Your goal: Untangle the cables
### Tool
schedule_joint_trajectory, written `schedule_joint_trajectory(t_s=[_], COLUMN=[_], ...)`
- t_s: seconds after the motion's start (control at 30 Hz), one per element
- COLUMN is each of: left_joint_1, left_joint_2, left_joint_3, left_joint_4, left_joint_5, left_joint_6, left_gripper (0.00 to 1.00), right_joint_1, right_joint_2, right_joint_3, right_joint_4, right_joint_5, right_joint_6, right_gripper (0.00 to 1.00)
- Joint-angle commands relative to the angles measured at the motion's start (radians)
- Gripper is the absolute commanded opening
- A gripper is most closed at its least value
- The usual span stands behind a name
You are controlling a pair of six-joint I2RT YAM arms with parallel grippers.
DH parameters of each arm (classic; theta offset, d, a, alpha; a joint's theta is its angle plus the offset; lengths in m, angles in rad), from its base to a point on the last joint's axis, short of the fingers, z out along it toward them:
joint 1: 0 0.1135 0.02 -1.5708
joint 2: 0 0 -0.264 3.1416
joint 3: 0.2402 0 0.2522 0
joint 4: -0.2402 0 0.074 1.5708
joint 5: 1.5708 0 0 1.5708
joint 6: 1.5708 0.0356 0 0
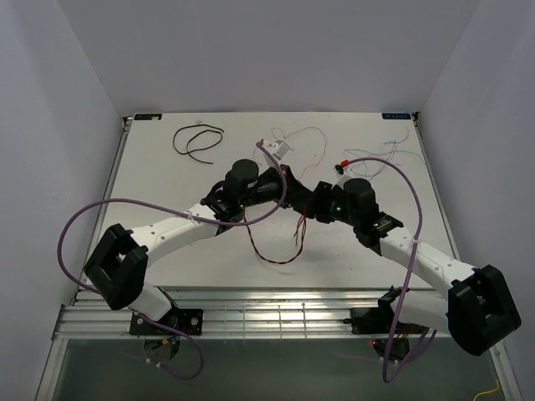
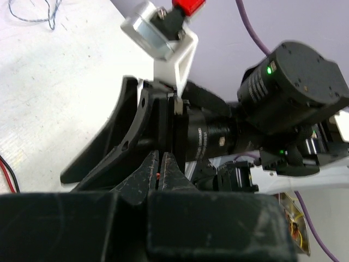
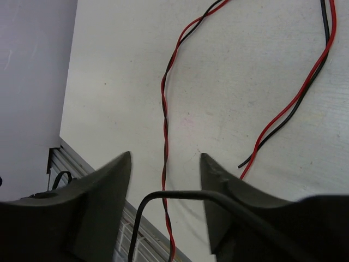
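Note:
A twisted red-and-black cable loops over the table's near middle, below both grippers. My left gripper is shut, and in the left wrist view a speck of red cable shows pinched between its tips. My right gripper faces it closely. It stands open above the table, the twisted cable running through its gap untouched. The cable's free ends lie to the right. A separate black cable lies at the far left. Pale thin cables spread at the back.
A small white-and-metal part and a red connector sit behind the grippers. Purple arm hoses arc over both sides. A black wire arches close across the right wrist view. White walls enclose the table; a metal rail lines its near edge.

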Motion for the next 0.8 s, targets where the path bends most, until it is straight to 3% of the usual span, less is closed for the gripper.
schedule_joint_trajectory(t_s=[0.0,0.07,0.1,0.23,0.3,0.37,0.43,0.63,0.77], left_joint_1=[-0.001,-0.001,-0.001,0.0,0.0,0.008,0.025,0.274,0.385], left_joint_2=[0.012,0.023,0.027,-0.003,-0.026,-0.057,-0.072,-0.085,-0.095], left_joint_3=[0.079,0.096,0.102,0.101,0.124,0.164,0.245,0.536,0.714], left_joint_4=[0.028,0.027,0.027,-0.013,-0.081,-0.154,-0.26,-0.447,-0.506], left_joint_5=[-0.045,-0.037,-0.043,-0.129,-0.192,-0.322,-0.444,-0.441,-0.528], left_joint_6=[0.01,0.01,0.008,0.047,0.103,0.134,0.177,0.177,0.26], left_gripper=[0.0,0.0,0.0,0.0,0.0,0.0,0.0,0.0,0.0], right_joint_1=[0.05,0.053,0.053,0.053,0.041,-0.014,-0.074,-0.391,-0.45], right_joint_2=[-0.033,-0.045,-0.053,-0.113,-0.154,-0.186,-0.208,-0.234,-0.242], right_joint_3=[-0.029,-0.035,-0.032,0.0,0.043,0.089,0.167,0.451,0.616], right_joint_4=[0.06,0.079,0.079,-0.011,-0.122,-0.203,-0.274,-0.351,-0.349], right_joint_5=[-0.075,-0.083,-0.08,0.045,0.223,0.367,0.412,0.486,0.567], right_joint_6=[0.003,-0.003,-0.008,-0.085,-0.164,-0.22,-0.301,-0.451,-0.535], right_gripper=[0.47,0.28,0.09,0.08,0.08,0.08,0.08,0.08,0.08])
